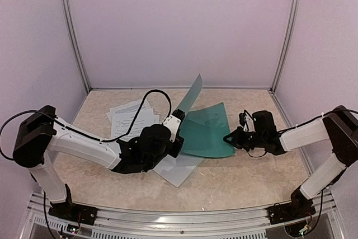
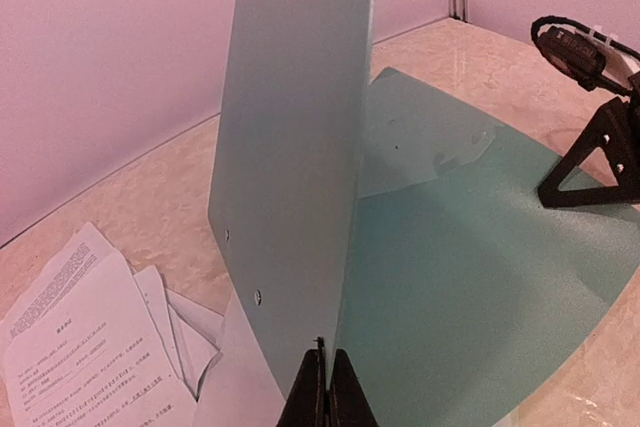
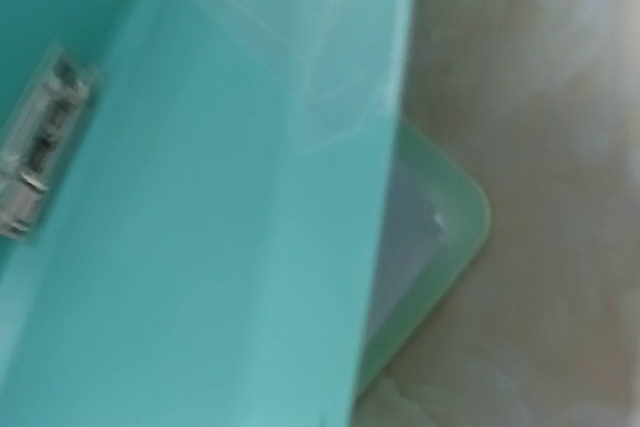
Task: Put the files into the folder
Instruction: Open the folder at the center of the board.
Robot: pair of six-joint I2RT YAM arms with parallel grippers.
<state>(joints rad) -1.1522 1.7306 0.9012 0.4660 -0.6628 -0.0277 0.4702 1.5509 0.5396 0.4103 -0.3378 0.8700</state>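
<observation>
The dark teal folder lies open in the middle of the table. Its one leaf [image 1: 208, 130] [image 2: 480, 277] lies flat, and its other leaf [image 1: 192, 98] [image 2: 295, 147] stands nearly upright. My left gripper [image 1: 180, 116] [image 2: 327, 372] is shut on the lower edge of the upright leaf. My right gripper [image 1: 228, 138] [image 2: 548, 190] is shut, its tip at the flat leaf's right edge. The right wrist view shows the folder's inside [image 3: 220, 247] and its metal clip [image 3: 40, 147], but not my fingers. The files [image 1: 131, 117] [image 2: 80, 337] lie loose to the left of the folder.
A pale mint board [image 1: 179, 169] [image 3: 450, 217] lies under the folder and sticks out toward the near edge. White walls and metal frame posts [image 1: 75, 43] enclose the table on three sides.
</observation>
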